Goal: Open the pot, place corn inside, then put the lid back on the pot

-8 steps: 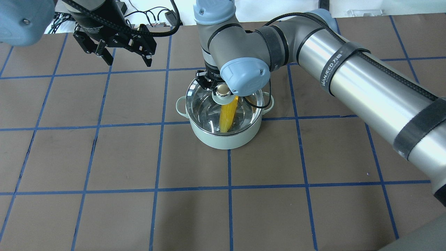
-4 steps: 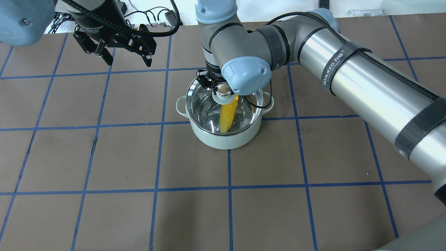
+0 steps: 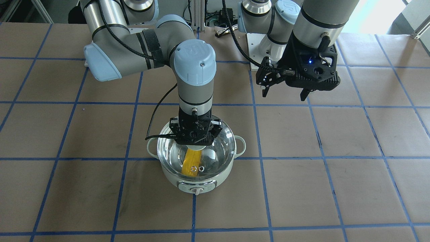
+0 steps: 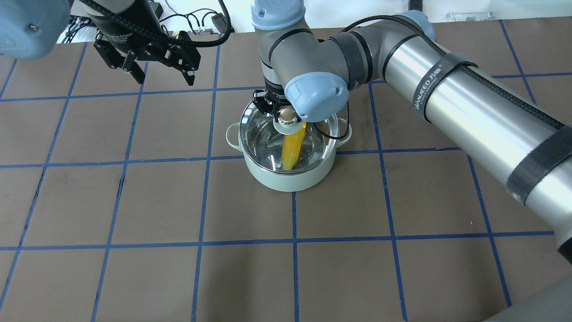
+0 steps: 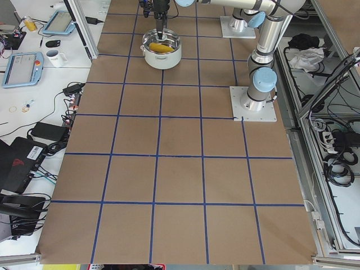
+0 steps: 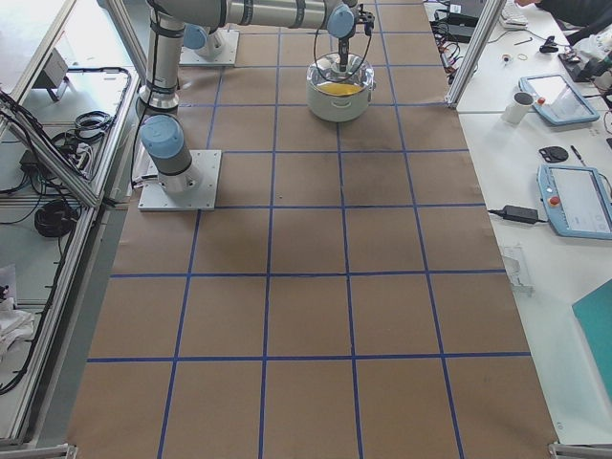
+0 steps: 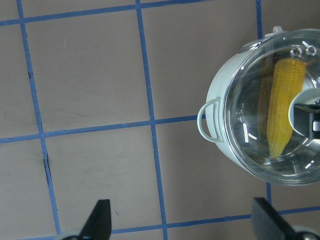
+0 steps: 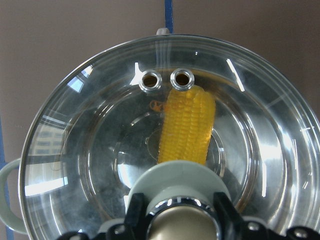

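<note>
We see pot [image 4: 290, 181] upright on table [image 4: 156, 201], dial [image 3: 197, 190] turned away from robot. Corn [image 8: 187, 130] lies inside pot on steel bottom, pointed end toward robot. Lid [image 8: 90, 150] sits on pot rim and covers it; corn visible through glass. Right gripper [image 8: 181, 220] directly above lid, fingers [image 8: 136, 217] against both sides of knob [image 4: 286, 115]; we judge it clamped on lid. Left gripper [image 4: 164, 78] hangs above table, well apart from pot on robot's left side, fingers spread wide, empty.
</note>
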Tool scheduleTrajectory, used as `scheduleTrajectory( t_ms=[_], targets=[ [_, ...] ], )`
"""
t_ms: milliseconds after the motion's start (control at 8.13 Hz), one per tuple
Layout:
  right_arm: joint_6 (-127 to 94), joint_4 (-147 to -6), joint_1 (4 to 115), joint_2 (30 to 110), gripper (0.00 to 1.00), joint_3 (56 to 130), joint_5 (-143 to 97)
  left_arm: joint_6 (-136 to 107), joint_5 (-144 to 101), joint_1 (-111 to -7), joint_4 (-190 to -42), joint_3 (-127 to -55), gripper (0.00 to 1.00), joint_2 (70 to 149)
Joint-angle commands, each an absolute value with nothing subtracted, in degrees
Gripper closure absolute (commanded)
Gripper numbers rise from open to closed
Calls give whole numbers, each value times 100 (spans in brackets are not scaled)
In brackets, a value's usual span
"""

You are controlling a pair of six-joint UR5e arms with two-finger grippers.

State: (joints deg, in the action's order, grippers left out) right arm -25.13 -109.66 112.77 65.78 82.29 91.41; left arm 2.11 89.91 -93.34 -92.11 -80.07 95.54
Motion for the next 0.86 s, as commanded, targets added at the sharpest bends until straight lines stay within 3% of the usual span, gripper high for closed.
scheduleTrajectory(
  t_ms=[0, 615, 738],
  targets=[
    [-2514, -10873, 11276, 6574, 79, 8235, 9141, 202, 8991, -9334, -9211, -8007, 0, 9554],
    [-2496, -10828, 11268, 6539, 76, 8235, 8991, 202, 8991, -9334, -9211, -8007, 0, 9554],
    [-2470, -10837, 11276, 6548, 61, 8235, 9009, 202, 8991, -9334, -9211, -8007, 0, 9554]
  ],
)
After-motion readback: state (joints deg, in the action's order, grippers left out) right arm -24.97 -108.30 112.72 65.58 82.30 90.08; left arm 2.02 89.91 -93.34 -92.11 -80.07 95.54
